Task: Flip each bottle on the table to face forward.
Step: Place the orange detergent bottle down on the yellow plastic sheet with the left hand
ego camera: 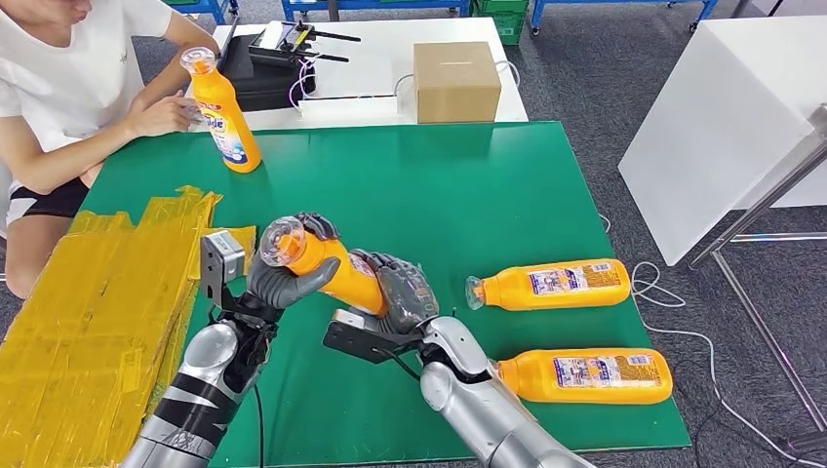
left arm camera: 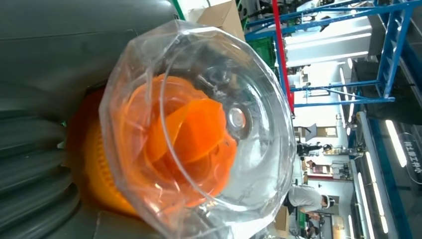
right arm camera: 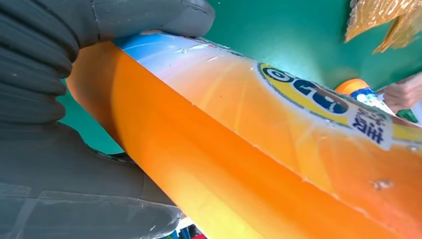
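Person: seated at the upper left of the head view, a hand [ego camera: 161, 115] resting against the upright bottle [ego camera: 224, 112], which stands on the far left part of the green table [ego camera: 468, 185].
Yellow sheets: a crumpled yellow pile [ego camera: 98, 312] covers the table's lower left.
Left hand: the left hand [ego camera: 283, 278] is wrapped around the neck end of the held bottle [ego camera: 327, 263], thumb across the front; in the left wrist view the clear cap [left arm camera: 199, 129] sits right against the grey palm.
Held bottle: orange, lifted off the table at the lower centre of the head view, tilted with its clear cap toward the upper left and its base toward the lower right.
Right hand: the right hand [ego camera: 405, 292] grasps the same bottle at its lower body; in the right wrist view the grey thumb [right arm camera: 149, 20] presses on the label edge.
Lying bottles: to the right, the upper lying bottle [ego camera: 551, 284] rests on its side, cap pointing left; just below it the lower lying bottle [ego camera: 585, 375] lies the same way near the table's front edge.
Cardboard box: a cardboard box [ego camera: 455, 81] stands on the white surface beyond the table, top centre.
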`<state>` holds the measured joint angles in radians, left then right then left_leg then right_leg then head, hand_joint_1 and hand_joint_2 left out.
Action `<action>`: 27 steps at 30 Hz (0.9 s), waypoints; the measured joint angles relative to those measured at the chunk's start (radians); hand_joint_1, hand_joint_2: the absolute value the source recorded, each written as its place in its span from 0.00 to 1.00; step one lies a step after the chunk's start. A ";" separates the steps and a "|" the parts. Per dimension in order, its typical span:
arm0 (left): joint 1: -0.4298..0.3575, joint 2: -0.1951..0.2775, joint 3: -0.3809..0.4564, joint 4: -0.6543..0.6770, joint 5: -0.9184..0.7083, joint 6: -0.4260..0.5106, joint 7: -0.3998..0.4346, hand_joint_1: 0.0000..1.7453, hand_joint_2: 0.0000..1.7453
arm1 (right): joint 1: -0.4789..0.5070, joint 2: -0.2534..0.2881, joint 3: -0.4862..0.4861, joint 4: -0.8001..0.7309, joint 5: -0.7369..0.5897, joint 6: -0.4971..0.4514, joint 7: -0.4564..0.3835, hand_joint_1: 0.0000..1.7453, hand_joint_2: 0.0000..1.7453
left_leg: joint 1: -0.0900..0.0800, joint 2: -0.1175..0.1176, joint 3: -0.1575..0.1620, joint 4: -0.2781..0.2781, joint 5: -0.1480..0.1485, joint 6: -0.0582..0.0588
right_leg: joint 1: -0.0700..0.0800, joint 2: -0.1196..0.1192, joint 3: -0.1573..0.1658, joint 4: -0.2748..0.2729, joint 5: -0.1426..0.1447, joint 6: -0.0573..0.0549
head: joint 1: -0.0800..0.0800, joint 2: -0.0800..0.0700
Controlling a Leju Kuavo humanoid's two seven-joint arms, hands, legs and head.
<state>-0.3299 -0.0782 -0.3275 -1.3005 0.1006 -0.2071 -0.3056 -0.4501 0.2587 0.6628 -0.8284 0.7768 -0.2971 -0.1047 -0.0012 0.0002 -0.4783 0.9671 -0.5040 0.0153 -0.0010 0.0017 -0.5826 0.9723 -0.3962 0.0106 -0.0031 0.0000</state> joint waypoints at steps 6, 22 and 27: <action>0.001 -0.003 0.009 0.000 0.000 0.006 0.000 1.00 1.00 | 0.014 -0.003 -0.001 -0.025 -0.001 -0.009 -0.001 1.00 1.00 | 0.000 0.000 0.000 0.000 0.000 0.000 | 0.000 0.000 0.000 0.000 0.000 0.000 | 0.000 0.000; 0.001 -0.008 0.022 0.000 -0.002 0.010 -0.004 0.25 1.00 | 0.030 -0.004 -0.006 -0.051 -0.003 -0.021 -0.009 1.00 1.00 | 0.000 0.000 0.000 0.000 0.000 0.000 | 0.000 0.000 0.000 0.000 0.000 0.000 | 0.000 0.000; 0.000 -0.010 0.022 0.000 -0.010 0.018 -0.004 0.00 1.00 | 0.045 -0.004 -0.007 -0.075 -0.001 -0.038 -0.015 1.00 1.00 | 0.000 0.000 0.000 0.000 0.000 0.000 | 0.000 0.000 0.000 0.000 0.000 0.000 | 0.000 0.000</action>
<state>-0.3295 -0.0879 -0.3050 -1.3006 0.0911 -0.1887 -0.3094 -0.4056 0.2545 0.6561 -0.9029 0.7761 -0.3348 -0.1199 -0.0012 0.0002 -0.4784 0.9671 -0.5040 0.0153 -0.0010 0.0017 -0.5825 0.9723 -0.3962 0.0106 -0.0031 0.0000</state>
